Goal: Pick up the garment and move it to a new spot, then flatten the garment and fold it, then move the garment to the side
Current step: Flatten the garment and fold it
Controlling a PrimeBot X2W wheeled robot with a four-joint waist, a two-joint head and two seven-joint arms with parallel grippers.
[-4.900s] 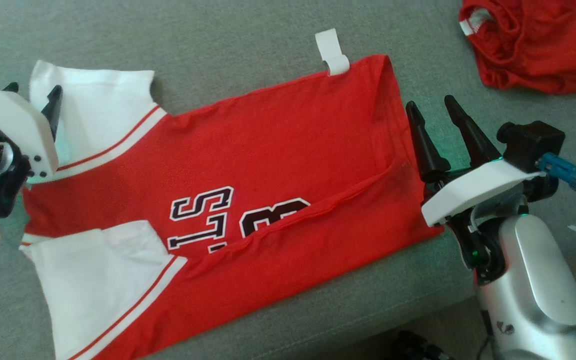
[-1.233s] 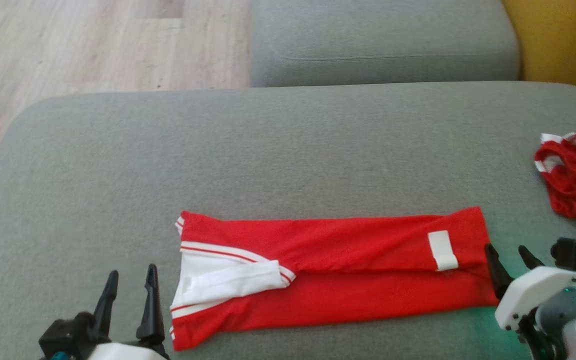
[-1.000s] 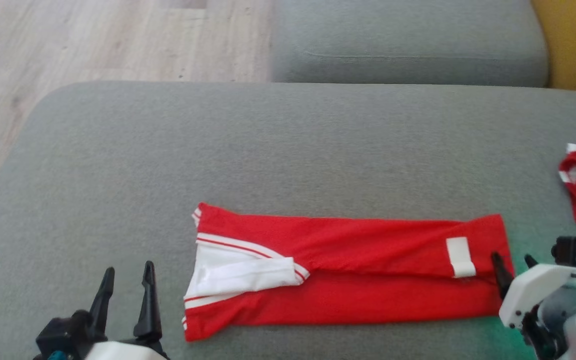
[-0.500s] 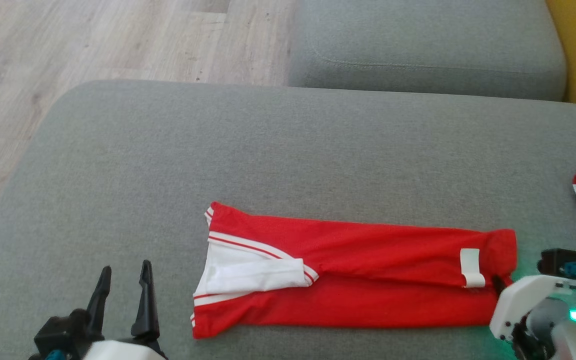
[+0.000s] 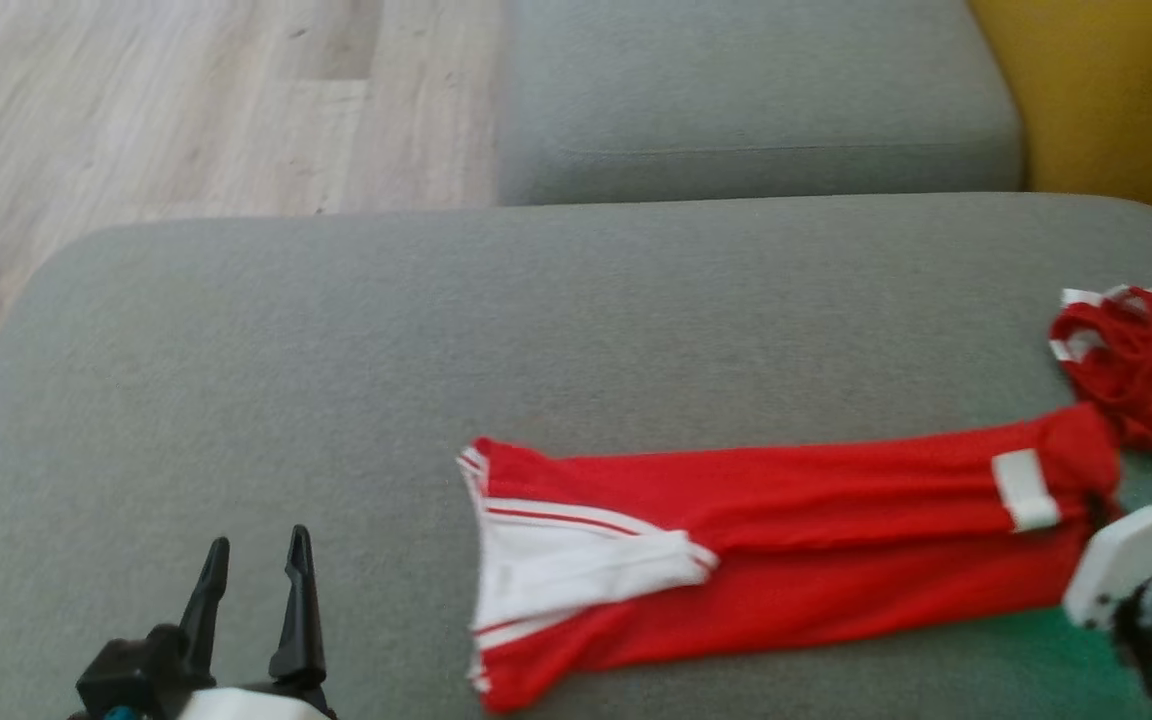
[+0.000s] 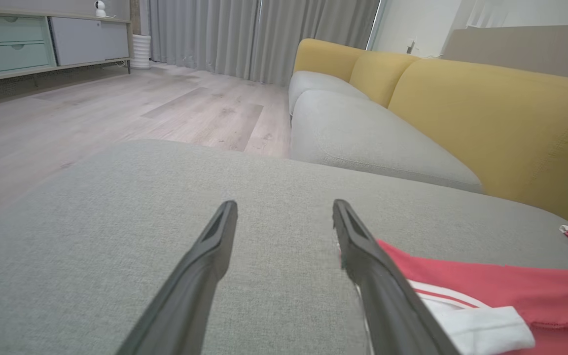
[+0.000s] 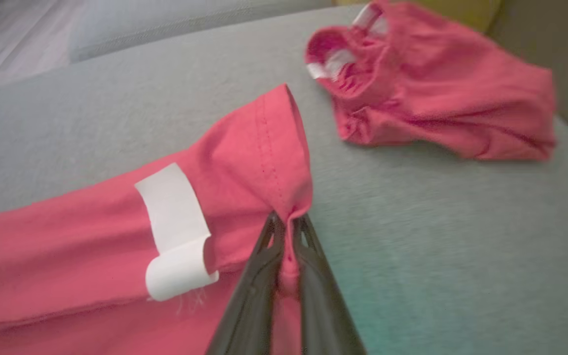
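A: Position of the shirt (image 5: 786, 560)?
B: Folded into a long strip near the front edge of the grey cushion (image 5: 336, 350). White sleeve end toward the middle, hem end by the right edge, near a crumpled red garment (image 5: 1146, 370).
A: State of the right gripper (image 7: 286, 224)?
B: Pressed together, pinching the hem corner just beside the white label (image 7: 175, 231), with fabric bunched between the tips.
A: And the left gripper (image 5: 258, 540)?
B: Spread wide, holding nothing, over bare cushion near the front edge, apart from the sleeve end.

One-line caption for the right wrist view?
Right gripper pinching the folded red garment at its hem, crumpled red garment beyond.
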